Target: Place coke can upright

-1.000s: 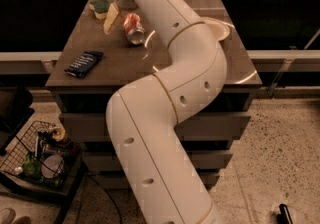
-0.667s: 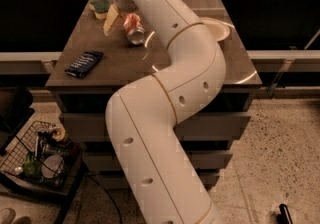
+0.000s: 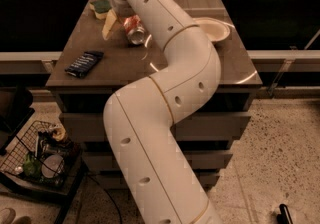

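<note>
Toward table [image 3: 120,65] far edge, claw [image 3: 118,20] beside tipped coke can [image 3: 133,29]

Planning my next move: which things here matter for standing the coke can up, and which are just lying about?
For the job:
can, lying tipped on the table
gripper, just left of the can at the table's far end

Lying about:
snack packet
bowl
sponge
floor basket

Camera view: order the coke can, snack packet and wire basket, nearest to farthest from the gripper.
The gripper is over the table's far side.
1. coke can, right beside it.
2. snack packet, at the table's front corner.
3. wire basket, on the floor.
</note>
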Robot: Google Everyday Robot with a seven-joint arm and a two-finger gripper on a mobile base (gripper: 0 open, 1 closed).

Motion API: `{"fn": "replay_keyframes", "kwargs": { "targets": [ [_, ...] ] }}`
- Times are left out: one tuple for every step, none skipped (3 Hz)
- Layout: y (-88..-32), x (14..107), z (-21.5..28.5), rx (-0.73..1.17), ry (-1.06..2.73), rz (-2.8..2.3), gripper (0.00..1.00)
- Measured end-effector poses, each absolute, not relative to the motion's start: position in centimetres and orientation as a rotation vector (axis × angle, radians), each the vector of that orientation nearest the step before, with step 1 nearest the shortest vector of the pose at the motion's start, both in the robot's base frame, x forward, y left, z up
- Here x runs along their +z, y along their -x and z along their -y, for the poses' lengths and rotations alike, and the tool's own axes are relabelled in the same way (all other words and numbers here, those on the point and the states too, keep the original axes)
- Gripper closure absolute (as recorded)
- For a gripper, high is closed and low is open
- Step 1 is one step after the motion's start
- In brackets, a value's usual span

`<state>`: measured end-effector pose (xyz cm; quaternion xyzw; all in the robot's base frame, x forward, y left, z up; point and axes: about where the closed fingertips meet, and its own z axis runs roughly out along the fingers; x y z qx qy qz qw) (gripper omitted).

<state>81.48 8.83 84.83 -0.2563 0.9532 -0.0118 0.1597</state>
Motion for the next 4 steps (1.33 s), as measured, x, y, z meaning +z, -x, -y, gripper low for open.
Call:
{"fn": "replay_keyframes", "kwargs": {
  "targets": [
    [-81.6,84.4,-8.5,-0.053,0.719,-2.735,0.13],
    [-82.3,84.0,-9.0,-0.043,0.718,-2.715,0.44],
    [-82.6,83.7,-9.2,-0.039,0.717,-2.708,0.67],
    [-82.6,83.9,-9.2,-0.039,0.717,-2.708,0.90]
  ]
}}
